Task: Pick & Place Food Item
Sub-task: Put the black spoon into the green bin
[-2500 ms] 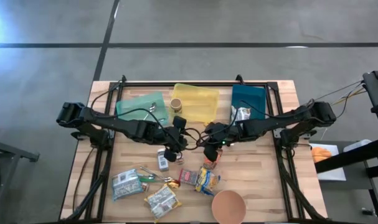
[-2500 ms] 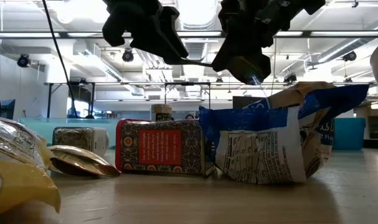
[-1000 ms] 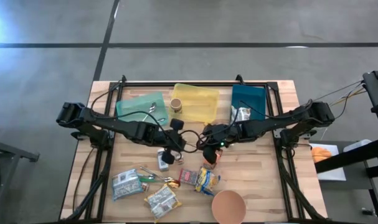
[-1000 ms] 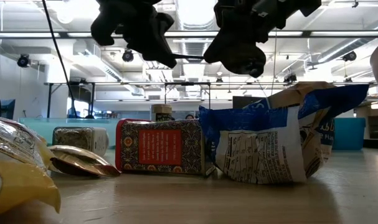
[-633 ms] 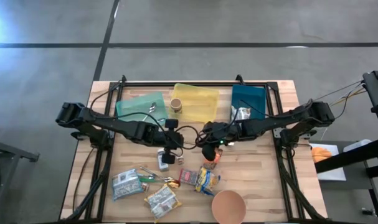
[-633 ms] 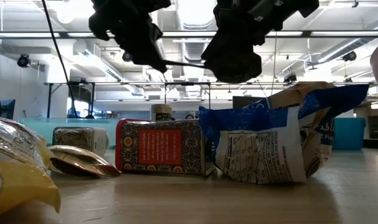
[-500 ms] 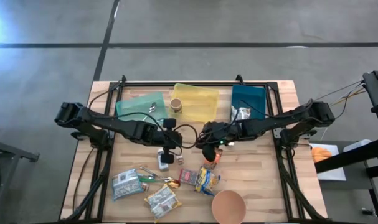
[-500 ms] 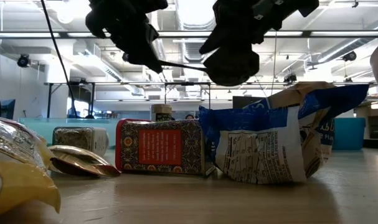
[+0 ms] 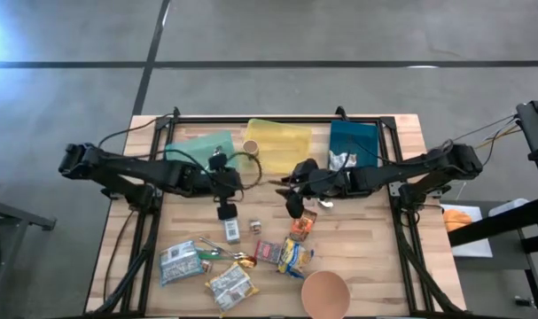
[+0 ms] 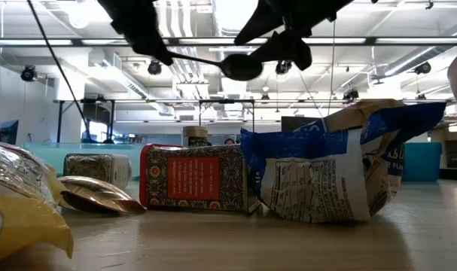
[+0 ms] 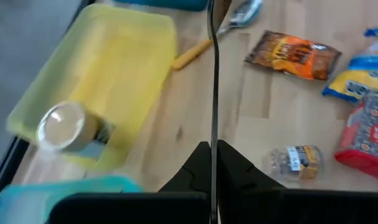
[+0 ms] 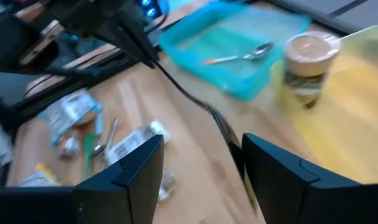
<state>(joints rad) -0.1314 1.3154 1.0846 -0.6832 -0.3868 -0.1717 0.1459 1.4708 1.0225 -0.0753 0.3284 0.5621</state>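
A dark spoon (image 10: 239, 66) hangs in the air over the table's middle, its thin handle (image 11: 213, 81) running out of my left gripper (image 11: 212, 147), which is shut on it. My right gripper (image 12: 201, 163) stands open just past the spoon's bowl end (image 12: 229, 134), its fingers on either side and apart from it. Food packets lie below near the front: an orange one (image 9: 304, 226), a yellow-and-blue one (image 9: 295, 257) and a red one (image 9: 269, 252). My left gripper pinches the free end of the spoon's handle (image 11: 212, 138) between its two fingers. The fingers come slanting down from the table's left and lie along the handle. The spoon sticks straight out ahead of them, lifted clear and about level, bowl toward my right arm.
Three bins stand along the far edge: a light teal one (image 9: 202, 149) with a spoon (image 12: 245, 55) in it, a yellow one (image 9: 282, 142) with a cup (image 9: 250, 147), and a dark teal one (image 9: 353, 142). A brown bowl (image 9: 325, 292) sits at the front edge.
My right gripper has opened and let go of the spoon, rising a little. My left gripper has drawn back toward the table's left edge and upward, rolling as it went and taking the spoon with it; the bowl now shows clear of my right gripper.
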